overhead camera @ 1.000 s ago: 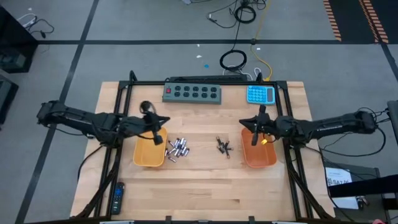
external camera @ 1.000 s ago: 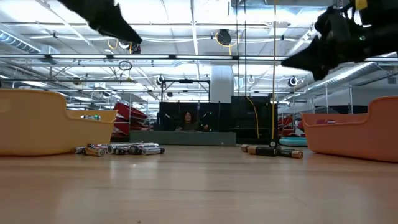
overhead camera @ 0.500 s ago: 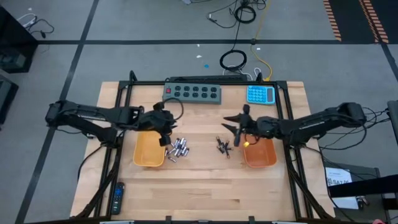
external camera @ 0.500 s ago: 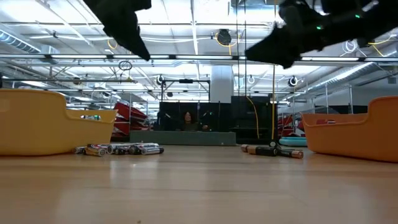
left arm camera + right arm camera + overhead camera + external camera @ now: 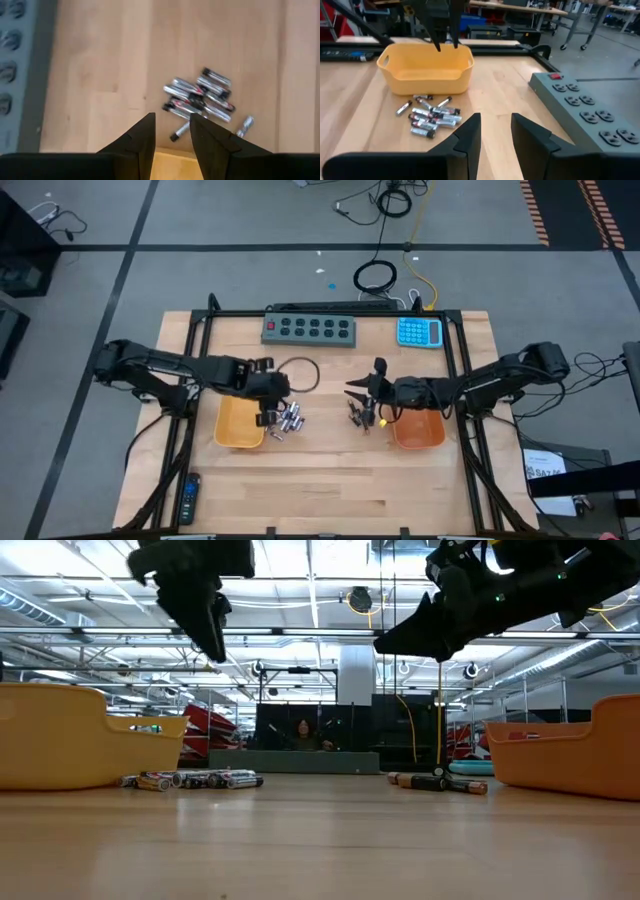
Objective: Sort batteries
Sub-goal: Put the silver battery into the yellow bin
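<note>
My left end effector (image 5: 268, 406) hangs over the edge of the left yellow tray (image 5: 238, 425), fingers a small gap apart, nothing betw. them; silvery batteries (image 5: 287, 420) lie in a loose pile just beside that tray on the bench (image 5: 320, 480). My right end effector (image 5: 362, 393) hovers above the thin dark batteries (image 5: 359, 416), fingers slightly apart, empty; that small cluster sits near the orange tray (image 5: 418, 430) on the right.

Bench is pale wood w/ a black frame, grey floor around it. At the far edge: grey power strip (image 5: 309, 329) and blue calculator (image 5: 419, 332). A black cable loop (image 5: 298, 374) lies near my left arm. Black remote (image 5: 189, 498) sits at the near left corner.

From the low view, warehouse-type hall behind, ceiling lights, a person (image 5: 302, 732) far back. Both end effectors show only as dark shapes up top there. Can't count the batteries; they overlap.
</note>
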`<state>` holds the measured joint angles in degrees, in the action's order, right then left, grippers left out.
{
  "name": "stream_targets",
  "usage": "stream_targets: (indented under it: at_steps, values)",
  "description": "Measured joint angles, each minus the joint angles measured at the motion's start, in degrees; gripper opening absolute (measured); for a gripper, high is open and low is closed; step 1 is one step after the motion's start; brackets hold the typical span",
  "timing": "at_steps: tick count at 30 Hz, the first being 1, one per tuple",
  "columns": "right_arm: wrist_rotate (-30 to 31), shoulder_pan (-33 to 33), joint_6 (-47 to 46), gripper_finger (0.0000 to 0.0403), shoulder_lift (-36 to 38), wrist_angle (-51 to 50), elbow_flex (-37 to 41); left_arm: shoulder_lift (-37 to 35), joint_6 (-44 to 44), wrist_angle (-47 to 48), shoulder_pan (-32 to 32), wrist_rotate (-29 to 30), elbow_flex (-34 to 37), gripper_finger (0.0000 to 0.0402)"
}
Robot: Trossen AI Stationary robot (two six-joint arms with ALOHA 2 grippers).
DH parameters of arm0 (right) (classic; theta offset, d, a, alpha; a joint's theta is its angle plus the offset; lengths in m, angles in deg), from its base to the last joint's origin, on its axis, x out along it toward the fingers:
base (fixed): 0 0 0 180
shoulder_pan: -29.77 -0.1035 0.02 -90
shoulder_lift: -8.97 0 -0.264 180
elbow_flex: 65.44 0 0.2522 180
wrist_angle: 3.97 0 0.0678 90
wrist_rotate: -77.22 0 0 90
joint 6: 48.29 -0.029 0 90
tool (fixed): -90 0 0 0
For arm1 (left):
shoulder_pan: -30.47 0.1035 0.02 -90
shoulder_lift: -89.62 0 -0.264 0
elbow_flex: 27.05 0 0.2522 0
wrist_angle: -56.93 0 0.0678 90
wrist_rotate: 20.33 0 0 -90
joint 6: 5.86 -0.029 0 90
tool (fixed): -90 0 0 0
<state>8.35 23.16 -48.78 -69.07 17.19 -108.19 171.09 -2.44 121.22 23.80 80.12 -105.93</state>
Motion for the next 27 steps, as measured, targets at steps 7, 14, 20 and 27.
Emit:
stream_targets:
  at_steps: [7, 14, 20, 27]
  values:
    - [0.15, -0.11, -0.30, 0.0098, -0.02, -2.02, 0.02, 7.07, -5.69, 0.21, -5.52, -1.55, -0.13, 0.0132]
    - [0.58, -0.11, -0.30, 0.0098, 0.00, -2.45, 0.02, 13.57, -5.67, -1.04, -10.94, -2.84, -0.11, 0.0111]
    - [1.51, -0.18, 0.16, 0.0098, 0.00, -2.32, 0.02, 15.97, -5.31, -2.64, -14.33, -3.26, -0.11, 0.0123]
    - [1.40, -0.19, 0.29, 0.0098, 0.00, -2.00, 0.02, 21.20, -3.94, -3.14, -15.15, -2.49, -0.78, 0.0181]
